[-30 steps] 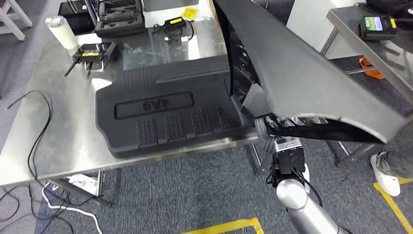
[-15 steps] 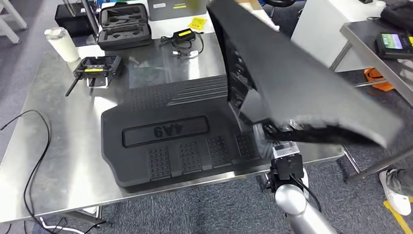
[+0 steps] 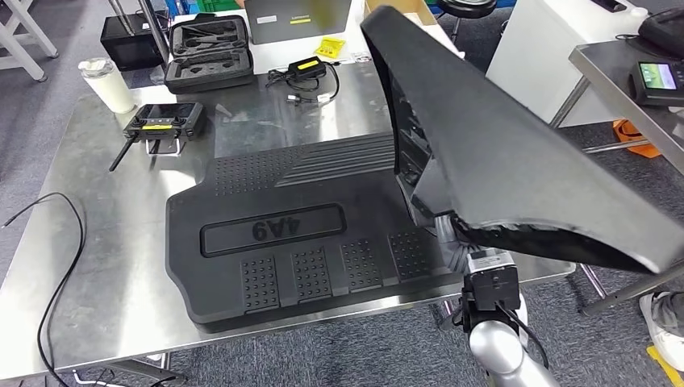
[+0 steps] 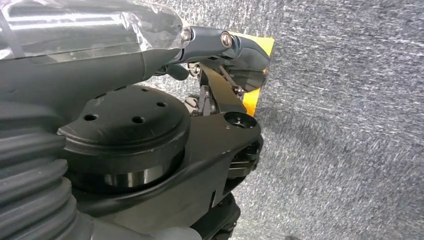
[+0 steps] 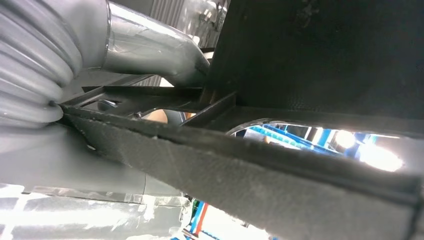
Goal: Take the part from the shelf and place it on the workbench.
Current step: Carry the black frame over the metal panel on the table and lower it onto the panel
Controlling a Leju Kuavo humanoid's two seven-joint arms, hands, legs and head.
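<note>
Black floor-mat part hangs tilted above the steel bench, held by the right hand, whose fingers pinch its ribbed edge close-up in the wrist view; left fingers are open, holding nothing.

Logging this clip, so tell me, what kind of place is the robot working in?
Probably a robotics lab or workshop: a steel workbench holding a drone-style remote controller, an open foam-lined equipment case and a black moulded part, on grey carpet.

right arm: rises from 5 o'clock, wrist upright | right hand: grips black panel's edge | left hand: hangs over floor, fingers open
</note>
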